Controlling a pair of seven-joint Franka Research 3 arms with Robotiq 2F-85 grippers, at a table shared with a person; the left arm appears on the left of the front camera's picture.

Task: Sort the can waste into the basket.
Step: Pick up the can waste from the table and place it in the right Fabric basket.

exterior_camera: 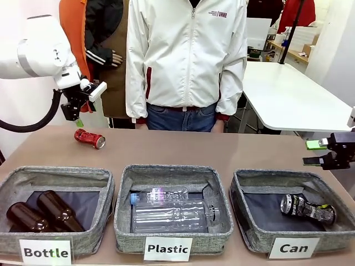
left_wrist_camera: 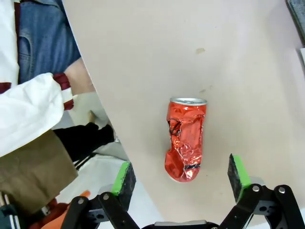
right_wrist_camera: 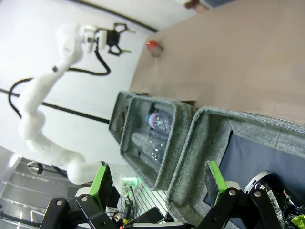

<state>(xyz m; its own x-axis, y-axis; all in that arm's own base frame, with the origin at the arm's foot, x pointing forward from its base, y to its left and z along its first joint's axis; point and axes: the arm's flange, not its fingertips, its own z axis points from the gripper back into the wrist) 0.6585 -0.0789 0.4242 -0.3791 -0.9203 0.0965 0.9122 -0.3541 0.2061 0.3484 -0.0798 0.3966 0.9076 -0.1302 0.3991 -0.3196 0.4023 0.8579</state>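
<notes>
One can is sorted and one is left, so I judge the step in hand to be the pickup of the second. The black can lies on its side inside the grey basket labelled "Can", at the lower right of the front view. The red can lies on the bare table at the upper left of that view, well apart from all three bins.

My left pincer hangs above the red can with its fingers wide apart and nothing between them. In the left wrist view the can sits at the centre of the frame, and my green pads flank its lower end from the bottom edge. My right pincer is also spread and empty, at the right edge of the front view above the far rim of the "Can" basket.

The next move calls for a straight descent, a close across the can's narrow width, a lift, and a long carry to the lower right.

The red can is badly crumpled, with creased, glossy sides. Its silver rim points toward the top of the wrist frame. I expect the dented wall may give or slip under the squeeze.
</notes>
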